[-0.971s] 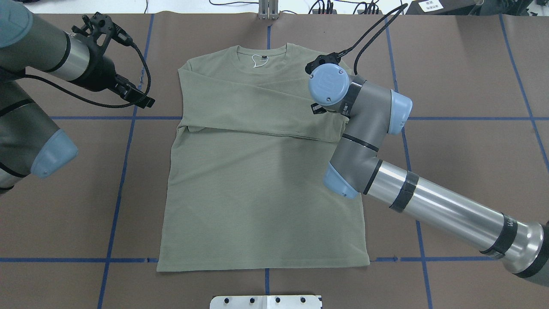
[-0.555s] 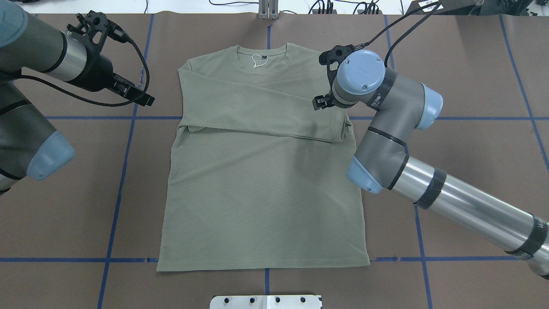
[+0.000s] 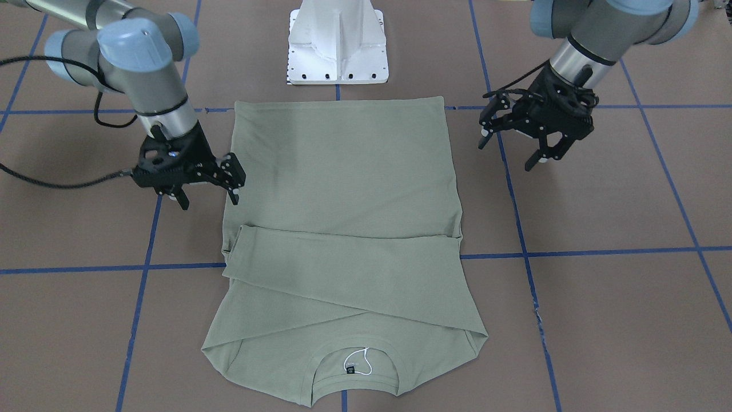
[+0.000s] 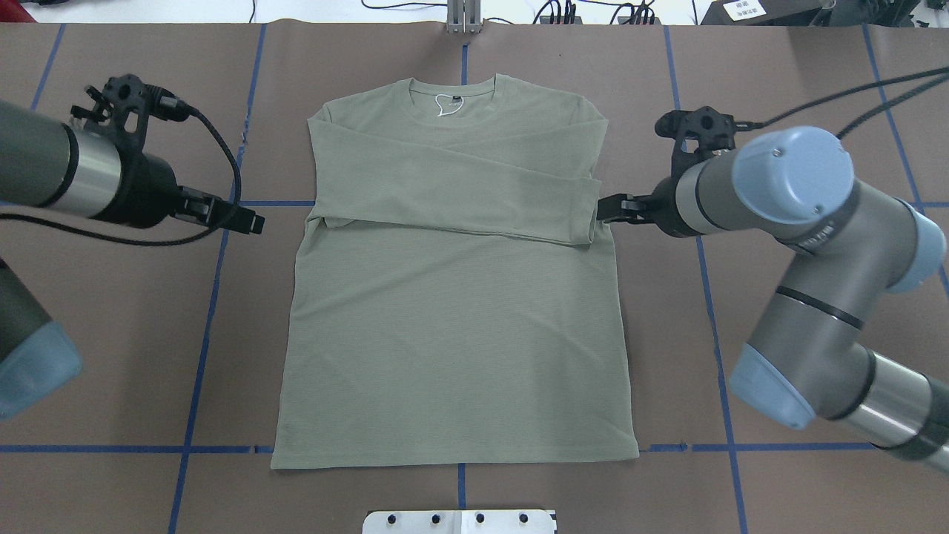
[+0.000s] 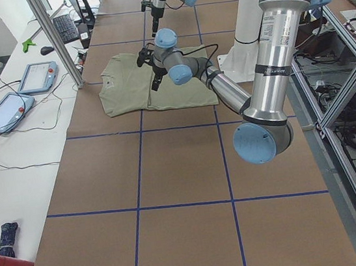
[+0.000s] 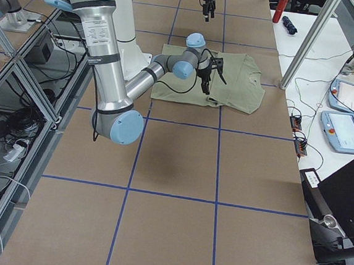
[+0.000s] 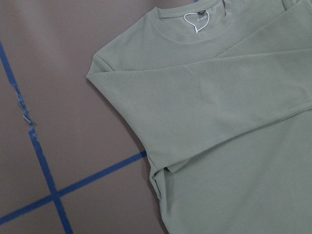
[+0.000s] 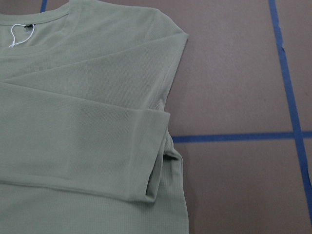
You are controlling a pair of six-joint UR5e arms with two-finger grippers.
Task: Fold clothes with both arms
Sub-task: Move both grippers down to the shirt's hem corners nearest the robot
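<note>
Brown table (image 3: 600, 320) holds shirt (image 3: 343, 171) and white pedestal (image 3: 337, 40); left end effector (image 3: 509, 151) and right end effector (image 3: 209, 197) flank shirt, jaws apart.

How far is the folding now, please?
Done: both sleeves lie folded across the chest of the shirt. In hand: nothing is gripped; the left gripper and right gripper are open beside its sides. Left: the shirt lies at full length, so its main folds remain.
</note>
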